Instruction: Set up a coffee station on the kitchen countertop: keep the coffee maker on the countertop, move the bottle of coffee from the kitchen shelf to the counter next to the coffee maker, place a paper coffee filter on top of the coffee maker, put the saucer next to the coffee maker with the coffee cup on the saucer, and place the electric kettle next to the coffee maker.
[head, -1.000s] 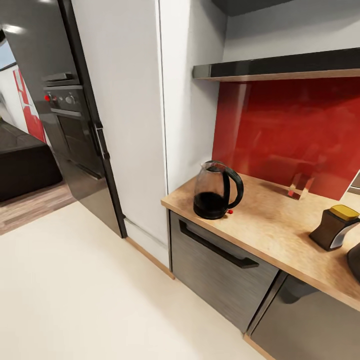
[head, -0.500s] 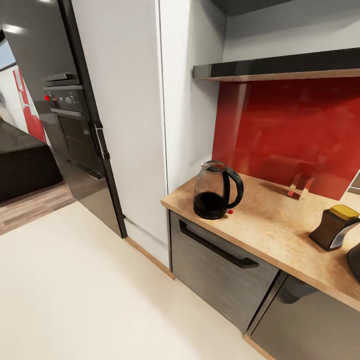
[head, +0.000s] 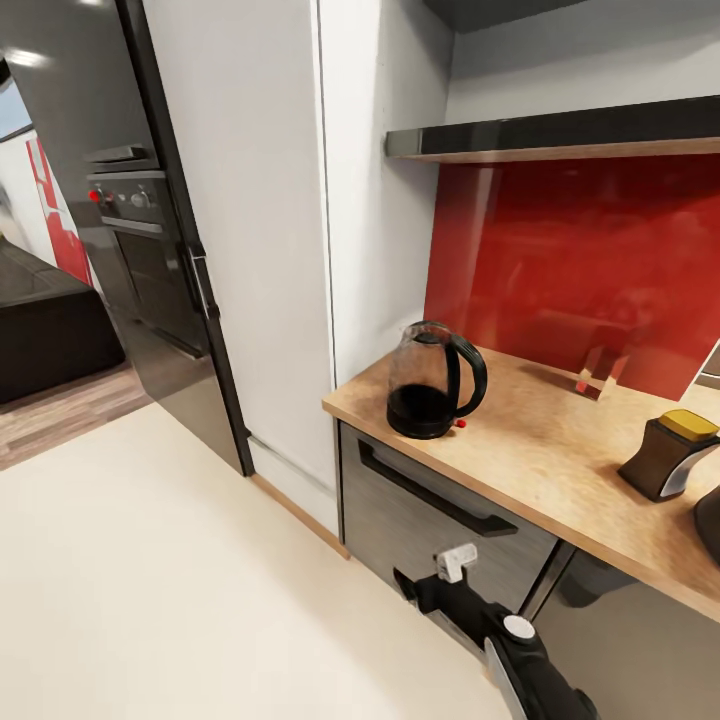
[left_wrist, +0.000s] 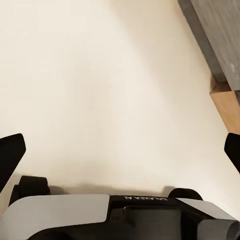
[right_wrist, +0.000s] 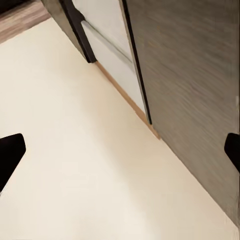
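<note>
The electric kettle (head: 432, 382) stands upright near the left end of the kitchen countertop (head: 545, 460), its black handle towards the right. Further right on the same worktop is the bottle of coffee (head: 667, 455), a dark brown jar with a yellow lid. My right arm (head: 500, 640) reaches up from below in front of the grey drawer, well under the worktop. In the right wrist view my right gripper (right_wrist: 120, 150) is open over pale floor beside a cabinet front. My left gripper (left_wrist: 120, 150) is open above the floor, holding nothing. The coffee maker, saucer, coffee cup and filter are out of view.
A dark shelf (head: 560, 135) hangs above the red backsplash. A small clear glass (head: 600, 372) sits at the back of the counter. A dark rounded shape (head: 710, 525) is cut off at the right edge. A tall white cabinet (head: 250, 250) and a built-in oven (head: 135, 200) stand left.
My right arm has risen into the head view from the bottom edge, in front of the drawer. The kettle, the bottle and the camera have not moved.
</note>
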